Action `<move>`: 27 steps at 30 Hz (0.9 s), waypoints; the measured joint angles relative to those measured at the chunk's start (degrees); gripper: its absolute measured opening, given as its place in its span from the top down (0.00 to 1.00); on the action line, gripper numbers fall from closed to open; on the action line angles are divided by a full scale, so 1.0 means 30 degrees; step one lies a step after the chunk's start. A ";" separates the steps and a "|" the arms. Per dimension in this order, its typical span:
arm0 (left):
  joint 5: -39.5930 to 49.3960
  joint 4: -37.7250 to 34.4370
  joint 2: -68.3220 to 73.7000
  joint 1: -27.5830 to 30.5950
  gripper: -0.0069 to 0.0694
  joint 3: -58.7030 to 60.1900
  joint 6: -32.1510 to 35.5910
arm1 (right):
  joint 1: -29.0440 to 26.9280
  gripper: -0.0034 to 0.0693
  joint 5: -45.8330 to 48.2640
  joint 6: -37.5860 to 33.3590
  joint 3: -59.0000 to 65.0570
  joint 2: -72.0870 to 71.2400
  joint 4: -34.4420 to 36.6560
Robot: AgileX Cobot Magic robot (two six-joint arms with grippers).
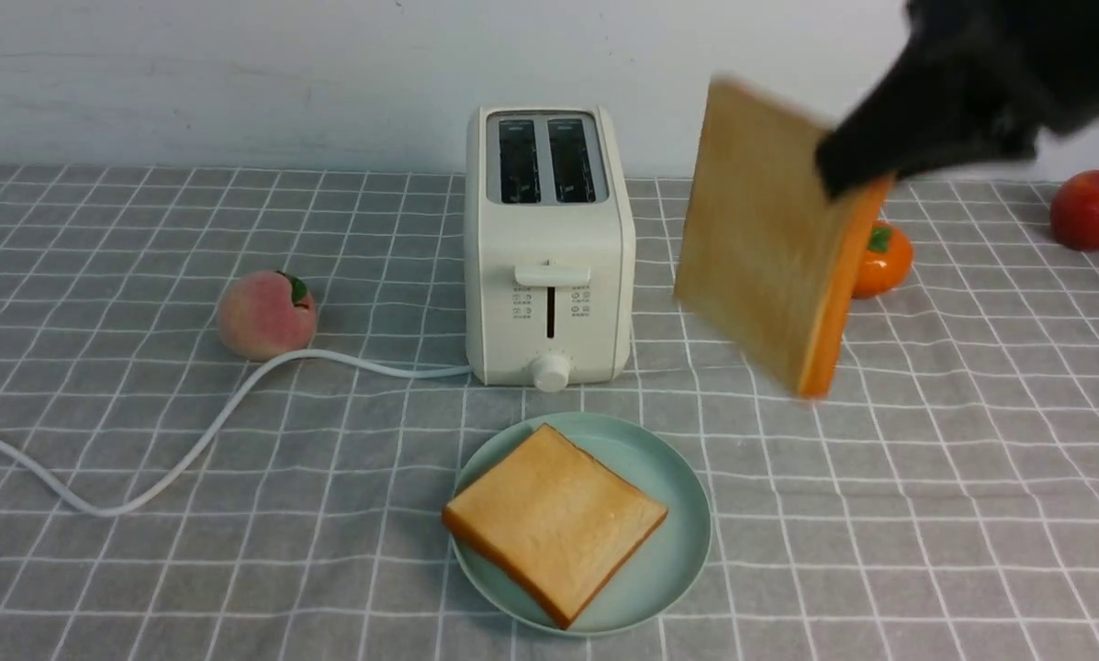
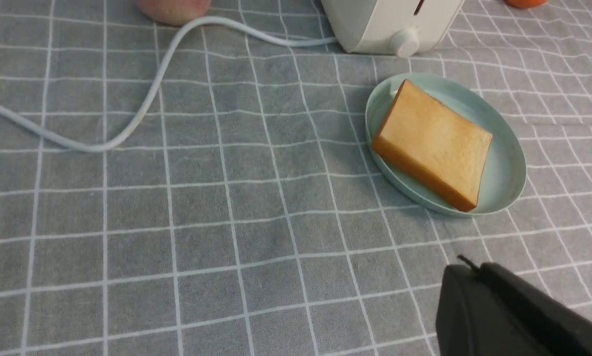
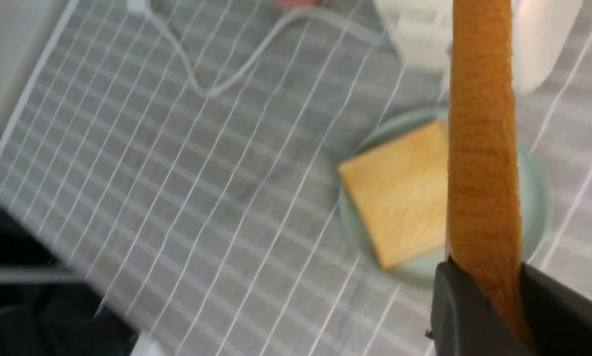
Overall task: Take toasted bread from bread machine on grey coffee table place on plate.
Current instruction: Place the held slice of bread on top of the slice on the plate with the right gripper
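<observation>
The first slice (image 1: 554,519) of toast lay flat on the green plate (image 1: 682,542), turned cornerwise and taking up most of the plate's left and middle, so half of the job looked done. The second slice (image 1: 769,248) was out of the toaster (image 1: 549,275) and hung in the air to the toaster's right, on edge and tilted, its lower corner above the bench (image 1: 145,569) and touching nothing; it showed blurred in the front view. The right tool (image 1: 857,179) was clamped on its upper right edge, and the right wrist view showed the two fingers pressed against the crust on either side. Both toaster slots looked dark and empty, which fits two slices in all. What remained, by my reading, was to carry the held slice nearer and leftward over the plate, lay it down flat and let go; with so little bare plate it would likely rest partly on the first slice. The left tool (image 2: 474,296) hovered well above the near bench, away from the plate, closed and holding nothing. Farther out, a peach (image 1: 266,315) sat left of the toaster by the white cord (image 1: 191,450), an orange fruit (image 1: 887,262) showed behind the held slice, and a red apple (image 1: 1093,209) stood at the far right.
</observation>
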 joint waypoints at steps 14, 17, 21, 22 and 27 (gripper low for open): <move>-0.0189 0.0008 0.0000 0.0000 0.93 0.0000 0.0000 | 0.1167 0.81 -0.8103 -1.0911 0.9669 0.3840 1.2878; -0.0150 0.0008 0.0000 0.0000 0.93 0.0000 0.0000 | 0.1182 0.73 -0.9109 -1.0925 0.9730 0.4282 1.3412; 0.0168 0.0024 0.0000 0.0000 0.93 0.0000 0.0000 | 0.1182 0.54 -0.9930 -1.0470 0.9730 0.4630 1.2812; 0.0516 0.0024 0.0000 0.0000 0.93 0.0000 0.0000 | 0.1182 0.43 -1.0027 -0.9994 0.9730 0.4630 1.2104; 0.1206 0.0024 0.0000 0.0000 0.93 0.0000 0.0000 | 0.0731 0.21 -0.9359 -0.9344 0.9730 0.4295 0.9760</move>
